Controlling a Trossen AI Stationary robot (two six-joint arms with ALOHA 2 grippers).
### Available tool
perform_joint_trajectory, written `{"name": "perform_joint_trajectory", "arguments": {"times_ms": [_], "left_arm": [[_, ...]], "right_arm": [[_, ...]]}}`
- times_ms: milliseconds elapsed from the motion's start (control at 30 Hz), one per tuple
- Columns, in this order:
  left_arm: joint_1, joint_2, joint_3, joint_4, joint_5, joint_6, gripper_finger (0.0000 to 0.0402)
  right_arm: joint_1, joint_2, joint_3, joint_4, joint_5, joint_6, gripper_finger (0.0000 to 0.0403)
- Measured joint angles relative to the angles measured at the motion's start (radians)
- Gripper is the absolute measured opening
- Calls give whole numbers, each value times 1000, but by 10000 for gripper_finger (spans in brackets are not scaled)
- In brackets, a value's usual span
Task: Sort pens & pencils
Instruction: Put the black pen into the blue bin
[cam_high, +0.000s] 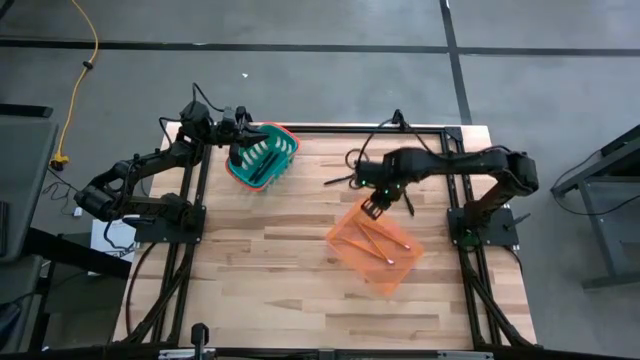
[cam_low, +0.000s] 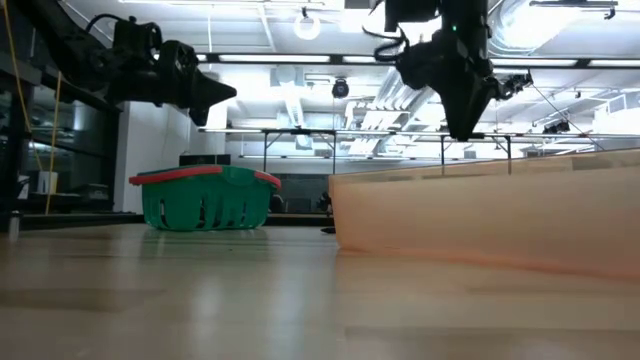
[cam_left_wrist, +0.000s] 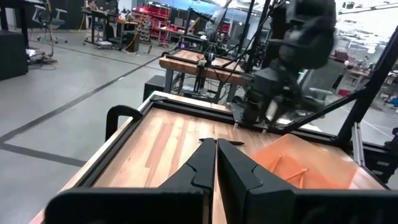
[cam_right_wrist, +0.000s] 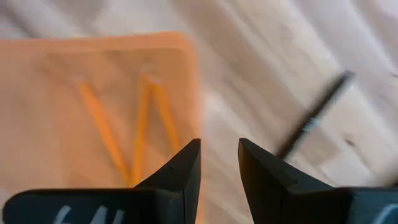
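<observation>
Three orange-yellow pencils (cam_right_wrist: 142, 127) lie flat in the orange basket (cam_high: 375, 245). One black pen (cam_high: 338, 181) lies flat on the wood between the two baskets, and another shows in the right wrist view. My right gripper (cam_high: 375, 207) hangs open and empty above the orange basket's far corner. My left gripper (cam_high: 240, 150) is shut and empty, raised over the green basket (cam_high: 263, 155). I can make out dark pens inside that basket.
The green basket (cam_low: 205, 197) with its red rim stands at the table's far left. The orange basket (cam_low: 480, 215) sits right of centre. Bare wood (cam_high: 260, 270) stretches along the near half. Black frame rails (cam_high: 190, 230) run down both sides.
</observation>
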Motion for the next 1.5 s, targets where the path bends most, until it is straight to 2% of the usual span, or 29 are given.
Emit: {"name": "perform_joint_trajectory", "arguments": {"times_ms": [233, 600, 767, 1100, 1300, 1500], "left_arm": [[0, 0, 0, -26, 2, 0, 5], [1, 0, 0, -73, 12, 8, 5], [1, 0, 0, -91, 17, 31, 5], [1, 0, 0, -87, 19, 38, 5], [1, 0, 0, -87, 18, 38, 5], [1, 0, 0, -86, 18, 38, 5]], "right_arm": [[-112, 24, -2, -105, 79, -88, 99], [-311, 40, -3, -59, 89, -208, 99], [-369, 43, -129, 28, 14, -226, 99], [-437, 43, -366, 212, 11, -153, 99], [-441, 43, -444, 308, -14, -151, 99], [-441, 43, -455, 326, -17, -83, 99]]}}
